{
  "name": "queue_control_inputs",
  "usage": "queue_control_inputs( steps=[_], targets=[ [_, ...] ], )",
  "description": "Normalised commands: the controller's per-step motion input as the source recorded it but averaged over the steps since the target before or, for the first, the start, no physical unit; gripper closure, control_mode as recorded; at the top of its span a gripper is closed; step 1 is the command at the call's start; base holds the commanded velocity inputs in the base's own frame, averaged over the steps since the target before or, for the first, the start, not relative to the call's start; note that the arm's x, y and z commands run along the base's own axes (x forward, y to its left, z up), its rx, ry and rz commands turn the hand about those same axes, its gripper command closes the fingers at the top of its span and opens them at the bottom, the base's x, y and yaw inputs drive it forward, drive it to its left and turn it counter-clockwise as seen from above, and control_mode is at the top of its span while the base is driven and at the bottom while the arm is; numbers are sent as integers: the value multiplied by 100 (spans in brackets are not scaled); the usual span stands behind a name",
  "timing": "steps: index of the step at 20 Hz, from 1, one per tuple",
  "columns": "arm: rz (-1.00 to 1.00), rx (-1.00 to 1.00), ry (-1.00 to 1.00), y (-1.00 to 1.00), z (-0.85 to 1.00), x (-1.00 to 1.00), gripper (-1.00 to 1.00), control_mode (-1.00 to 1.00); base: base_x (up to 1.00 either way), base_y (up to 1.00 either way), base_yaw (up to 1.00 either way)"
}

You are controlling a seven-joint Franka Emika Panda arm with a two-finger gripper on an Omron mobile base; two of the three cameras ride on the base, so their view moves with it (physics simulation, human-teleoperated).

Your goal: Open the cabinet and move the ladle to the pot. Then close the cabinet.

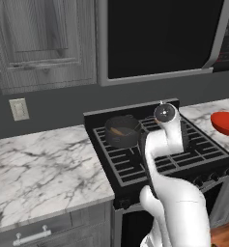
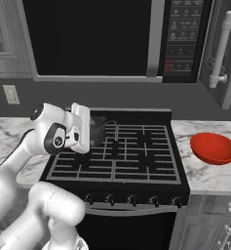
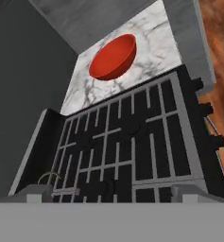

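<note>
Progress: the ladle (image 1: 119,130) lies inside the pot (image 1: 121,131), its brown handle showing against the dark interior, so the transfer step appears complete. The pot stands on the stove (image 1: 183,159) at its rear left burner, at about 10 o'clock from the stove's centre. The cabinet (image 1: 38,43) hangs on the wall at about 2 o'clock from the pot, right of the microwave (image 1: 159,36). Whether its door is fully shut cannot be told from these views, so closing it is judged the remaining step.

Hand: the hand (image 2: 93,131) hovers over the stove just beside the pot, at about 3 o'clock from it in the left base view. In the hand view its two fingertips (image 3: 35,194) stand well apart at the bottom corners with nothing between them: jaws fully spread, no load.

Inventory, left to right:
- One wall socket (image 1: 19,109) above the marble worktop (image 1: 38,164).
- One other cabinet with a panelled door visible.
- One pot, containing one ladle.
- One stove, one microwave above it.
- One red bowl (image 2: 214,148) on the worktop at 3 o'clock from the stove.
- The cabinet's door with a silvery bar handle (image 2: 220,49) at the far right.
</note>
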Motion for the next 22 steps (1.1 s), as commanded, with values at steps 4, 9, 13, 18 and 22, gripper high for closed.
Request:
queue_control_inputs(
  steps=[4,9,13,18,22],
  targets=[
    [21,0,-1,-4,82,-100,-100,-100,0,0,0],
    [20,0,8,0,94,-94,-100,-100,0,0,0],
    [15,0,13,0,91,-84,-100,-100,0,0,0],
    [19,-6,17,3,56,-87,-100,-100,0,0,0],
    [32,-18,2,15,4,-96,-100,-100,0,0,0]
  ],
)
